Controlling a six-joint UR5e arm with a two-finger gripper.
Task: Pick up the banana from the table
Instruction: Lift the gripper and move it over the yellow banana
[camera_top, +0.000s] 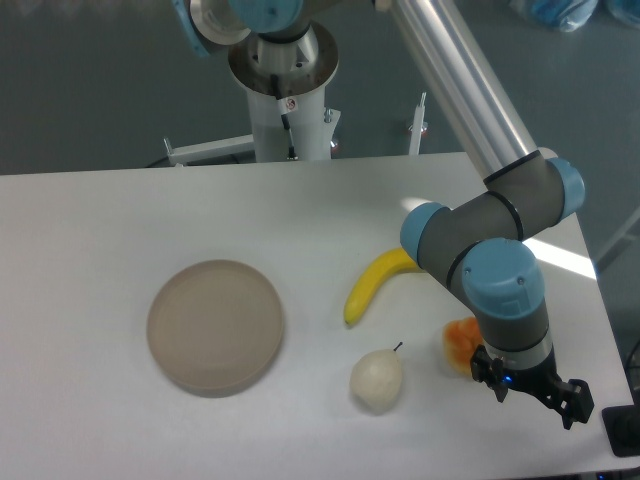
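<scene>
The banana (375, 283) lies untouched on the table (100, 220), right of centre. The end effector (535, 392) hangs at lower right, its grip open. Approach not begun; next it must travel up-left above the fruit.

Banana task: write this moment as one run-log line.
banana: on table, ungrasped | end effector: right of pear, empty

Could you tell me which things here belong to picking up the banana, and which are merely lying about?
Part of the job:
banana
table
gripper

Just lying about:
plate
pear
bread roll
</scene>
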